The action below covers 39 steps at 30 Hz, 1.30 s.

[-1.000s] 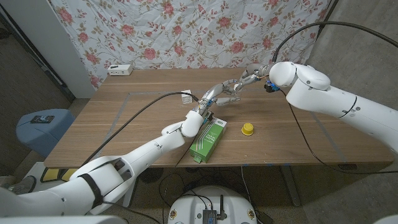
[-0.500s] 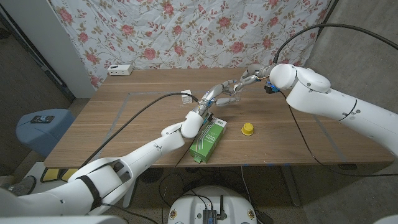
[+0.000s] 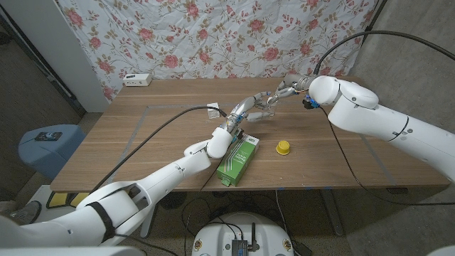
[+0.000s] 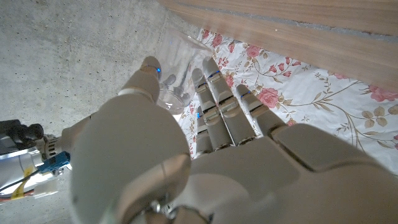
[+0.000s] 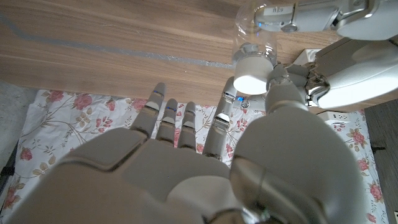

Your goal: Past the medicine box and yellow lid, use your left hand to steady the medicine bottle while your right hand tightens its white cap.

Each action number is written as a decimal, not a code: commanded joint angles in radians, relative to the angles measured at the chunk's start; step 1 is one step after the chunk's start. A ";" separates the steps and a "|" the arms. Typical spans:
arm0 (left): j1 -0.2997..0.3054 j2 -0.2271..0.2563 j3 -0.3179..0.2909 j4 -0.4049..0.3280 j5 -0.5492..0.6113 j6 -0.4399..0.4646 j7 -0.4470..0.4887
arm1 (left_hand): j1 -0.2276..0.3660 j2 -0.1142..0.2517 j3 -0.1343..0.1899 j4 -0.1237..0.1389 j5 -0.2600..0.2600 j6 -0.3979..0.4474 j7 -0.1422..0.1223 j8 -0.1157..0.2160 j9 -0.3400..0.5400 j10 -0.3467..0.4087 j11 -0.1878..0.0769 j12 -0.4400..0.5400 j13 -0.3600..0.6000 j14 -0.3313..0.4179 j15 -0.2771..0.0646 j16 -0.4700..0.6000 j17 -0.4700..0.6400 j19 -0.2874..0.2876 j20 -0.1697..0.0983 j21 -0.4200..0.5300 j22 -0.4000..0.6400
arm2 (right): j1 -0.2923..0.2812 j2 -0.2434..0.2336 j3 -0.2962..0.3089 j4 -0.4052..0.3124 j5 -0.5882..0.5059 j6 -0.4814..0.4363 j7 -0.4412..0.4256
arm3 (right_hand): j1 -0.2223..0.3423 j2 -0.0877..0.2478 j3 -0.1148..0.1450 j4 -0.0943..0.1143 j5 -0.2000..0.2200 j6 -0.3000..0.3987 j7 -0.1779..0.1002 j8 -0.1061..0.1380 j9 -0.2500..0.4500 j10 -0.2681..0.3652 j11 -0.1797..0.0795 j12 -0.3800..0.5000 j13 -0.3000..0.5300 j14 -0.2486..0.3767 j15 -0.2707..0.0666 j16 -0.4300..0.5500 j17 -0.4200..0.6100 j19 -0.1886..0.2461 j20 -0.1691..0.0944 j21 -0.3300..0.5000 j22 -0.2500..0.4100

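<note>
The medicine bottle (image 3: 264, 108) is held above the counter (image 3: 142, 135) by the left hand (image 3: 245, 110), beyond the medicine box (image 3: 237, 159) and yellow lid (image 3: 283, 147). Its white cap (image 5: 252, 74) is pinched from the side by the right hand (image 3: 282, 90).

Even, soft indoor light; sharp head view, softer wrist views.
The table (image 3: 142, 135) shows no glare and only faint shadows under the arms. In the wrist views the near left hand (image 4: 205, 162) and right hand (image 5: 186, 168) look slightly soft and stretched, and the cap (image 5: 252, 70) glows overexposed.
</note>
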 commanded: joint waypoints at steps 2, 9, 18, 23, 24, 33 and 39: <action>0.009 0.008 -0.005 -0.019 0.004 0.007 -0.001 | 0.002 0.005 0.005 0.000 0.003 0.009 -0.004 0.000 0.006 0.084 -0.079 0.008 0.001 0.008 -0.060 0.003 0.002 -0.004 -0.118 0.004 0.003 | -0.013 0.006 0.004 0.001 0.015 -0.005 -0.036 | -0.011 0.000 -0.007 0.005 -0.007 0.014 0.002 0.010 0.000 0.010 0.000 0.003 0.000 0.015 -0.001 0.009 0.005 0.014 0.000 0.008 0.003; 0.008 0.007 -0.006 -0.016 0.004 0.004 -0.001 | 0.000 0.006 0.005 0.001 0.003 0.009 -0.005 -0.001 0.006 0.083 -0.078 0.007 0.001 0.008 -0.058 0.003 0.002 -0.005 -0.116 0.004 0.003 | 0.003 0.010 -0.013 0.003 0.011 -0.023 -0.032 | -0.021 -0.002 -0.011 0.008 -0.007 0.016 0.009 0.009 -0.001 0.014 0.000 0.002 0.000 0.018 -0.002 0.010 0.005 0.019 0.002 0.008 0.003; 0.002 0.002 -0.005 -0.002 0.003 -0.006 0.000 | -0.001 0.007 0.004 0.002 0.003 0.010 -0.006 -0.001 0.006 0.081 -0.074 0.007 0.001 0.010 -0.057 0.004 0.003 -0.004 -0.115 0.004 0.003 | 0.025 0.011 -0.036 -0.001 0.004 -0.056 -0.028 | -0.044 -0.005 -0.022 0.016 -0.008 0.041 0.020 0.018 -0.001 0.021 0.007 0.000 0.000 0.022 0.003 0.009 0.006 0.021 0.005 0.006 0.003; 0.002 0.002 -0.006 -0.001 0.003 -0.006 0.001 | -0.002 0.006 0.004 0.002 0.003 0.010 -0.006 -0.001 0.006 0.080 -0.077 0.006 0.001 0.009 -0.056 0.004 0.003 -0.004 -0.114 0.004 0.003 | 0.035 0.016 -0.050 0.001 -0.001 -0.069 -0.033 | -0.055 -0.006 -0.027 0.019 -0.008 0.063 0.026 0.025 -0.001 0.035 0.006 0.003 0.000 0.026 0.002 0.009 0.007 0.025 0.004 0.006 0.003; 0.003 0.002 -0.006 -0.002 0.003 -0.005 0.002 | -0.002 0.006 0.004 0.002 0.003 0.011 -0.007 -0.001 0.006 0.080 -0.077 0.006 0.001 0.009 -0.056 0.004 0.002 -0.004 -0.114 0.004 0.003 | 0.035 0.018 -0.050 0.002 -0.001 -0.073 -0.037 | -0.059 -0.007 -0.028 0.020 -0.008 0.071 0.027 0.028 -0.001 0.038 0.006 0.003 0.000 0.028 0.003 0.009 0.007 0.026 0.003 0.006 0.003; 0.014 0.009 -0.011 -0.018 0.003 0.006 0.006 | -0.001 0.006 0.005 0.001 0.003 0.011 -0.009 -0.001 0.006 0.079 -0.077 0.006 0.001 0.007 -0.059 0.003 0.002 -0.004 -0.113 0.005 0.003 | 0.032 0.025 -0.052 0.006 0.006 -0.077 -0.062 | -0.074 -0.008 -0.035 0.021 -0.007 0.116 0.035 0.043 -0.002 0.067 0.001 0.008 0.000 0.047 -0.002 0.013 0.007 0.040 0.005 0.008 0.003; 0.016 0.011 -0.013 -0.019 0.004 0.004 0.009 | -0.003 0.006 0.005 0.002 0.003 0.011 -0.011 -0.001 0.006 0.080 -0.079 0.007 0.002 0.008 -0.057 0.003 0.002 -0.003 -0.114 0.005 0.003 | 0.032 0.034 -0.054 0.012 0.013 -0.079 -0.078 | -0.085 -0.008 -0.040 0.021 -0.007 0.160 0.038 0.058 -0.004 0.091 0.000 0.010 -0.001 0.061 -0.007 0.016 0.006 0.052 0.004 0.009 0.003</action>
